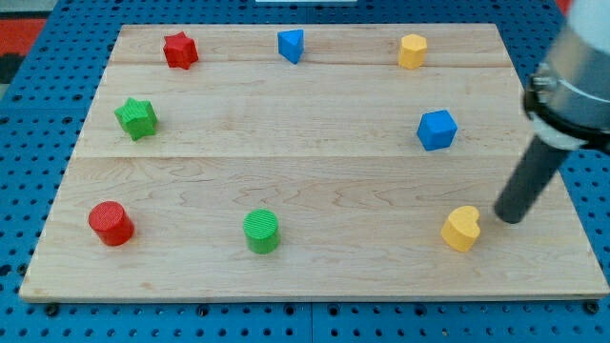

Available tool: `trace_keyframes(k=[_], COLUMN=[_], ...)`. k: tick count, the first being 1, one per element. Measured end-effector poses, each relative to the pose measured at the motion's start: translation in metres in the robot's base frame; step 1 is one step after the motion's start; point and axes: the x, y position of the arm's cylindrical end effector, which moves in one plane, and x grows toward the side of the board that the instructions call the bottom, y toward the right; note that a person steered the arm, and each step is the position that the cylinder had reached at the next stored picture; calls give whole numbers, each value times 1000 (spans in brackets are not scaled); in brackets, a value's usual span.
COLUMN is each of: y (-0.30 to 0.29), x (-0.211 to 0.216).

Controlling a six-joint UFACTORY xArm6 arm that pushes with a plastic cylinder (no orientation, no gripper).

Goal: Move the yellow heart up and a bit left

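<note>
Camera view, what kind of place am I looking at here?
Probably a robotics lab bench: a wooden board on a blue perforated base, small coloured blocks such as the yellow heart, and my tip just right of it.

lab: blue pegboard (57, 76), wooden board (315, 171)

The wooden board (315, 162) carries eight blocks: the yellow heart (461, 229) lies at five o'clock, the red star (179, 50) at eleven.

Bright, even light; soft shadows
</note>
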Motion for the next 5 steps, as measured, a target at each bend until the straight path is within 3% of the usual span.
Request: trace_keyframes(k=[2, 5], y=[-15, -105], x=[70, -15])
